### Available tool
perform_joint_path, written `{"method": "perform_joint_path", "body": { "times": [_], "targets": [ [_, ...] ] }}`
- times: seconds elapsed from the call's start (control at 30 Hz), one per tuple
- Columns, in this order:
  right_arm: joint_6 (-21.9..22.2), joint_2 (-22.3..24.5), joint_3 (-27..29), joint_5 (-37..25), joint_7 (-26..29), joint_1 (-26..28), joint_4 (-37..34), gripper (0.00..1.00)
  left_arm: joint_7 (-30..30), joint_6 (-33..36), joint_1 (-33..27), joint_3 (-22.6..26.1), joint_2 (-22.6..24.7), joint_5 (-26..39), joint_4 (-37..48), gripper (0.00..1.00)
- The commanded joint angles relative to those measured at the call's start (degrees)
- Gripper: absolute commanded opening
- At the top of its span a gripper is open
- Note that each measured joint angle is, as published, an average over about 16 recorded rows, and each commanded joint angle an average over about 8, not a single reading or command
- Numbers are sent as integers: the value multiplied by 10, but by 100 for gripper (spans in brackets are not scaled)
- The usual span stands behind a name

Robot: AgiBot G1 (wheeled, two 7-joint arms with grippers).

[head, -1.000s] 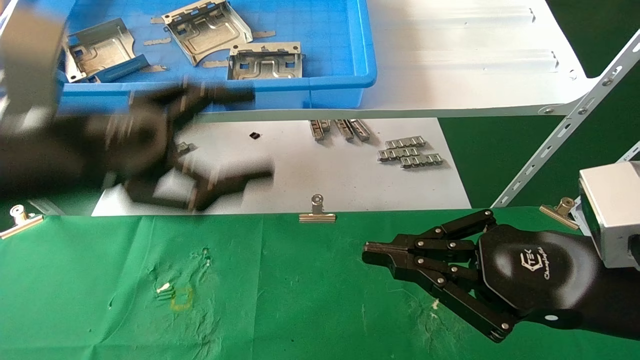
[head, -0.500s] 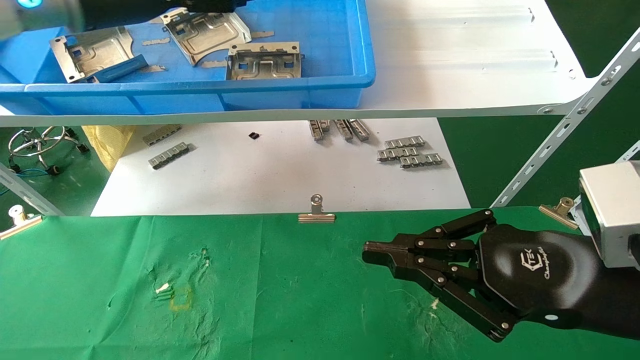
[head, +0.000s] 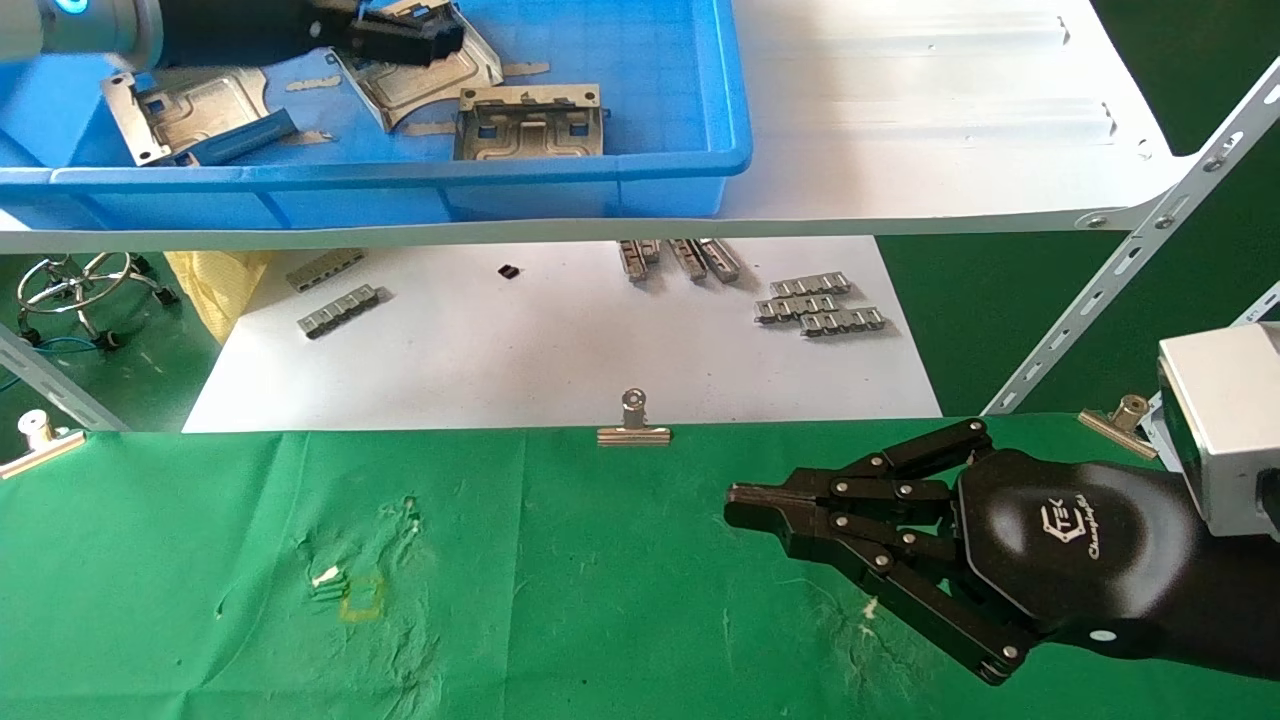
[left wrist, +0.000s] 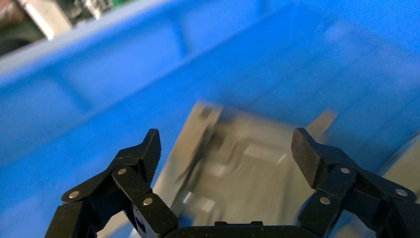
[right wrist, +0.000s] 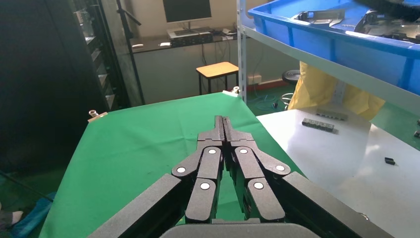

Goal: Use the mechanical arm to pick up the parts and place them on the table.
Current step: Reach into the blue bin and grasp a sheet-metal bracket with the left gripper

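Silver part (left wrist: 233,168) between spread fingers (left wrist: 311,153).

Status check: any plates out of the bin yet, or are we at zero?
Zero placed: the green cloth table holds no plates, and three stamped plates remain in the blue bin, including the front plate and the left plate. In hand: the left claw hangs open over the middle plate, not yet gripping. The right claw sits shut over the cloth, idle. Left: grasp, lift and place all three.
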Motion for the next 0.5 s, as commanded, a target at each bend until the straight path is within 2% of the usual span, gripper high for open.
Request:
{"method": "perform_joint_path", "body": {
  "times": [0.03,0.47,0.5],
  "targets": [
    [0,0,0,0,0,0,0,0,-2,-2,-4,6,0,8,9,0],
    [0,0,0,0,0,0,0,0,-10,2,-11,16,-10,23,22,0],
    [0,0,0,0,0,0,0,5,-10,3,-11,16,-11,23,22,0]
  ]
}}
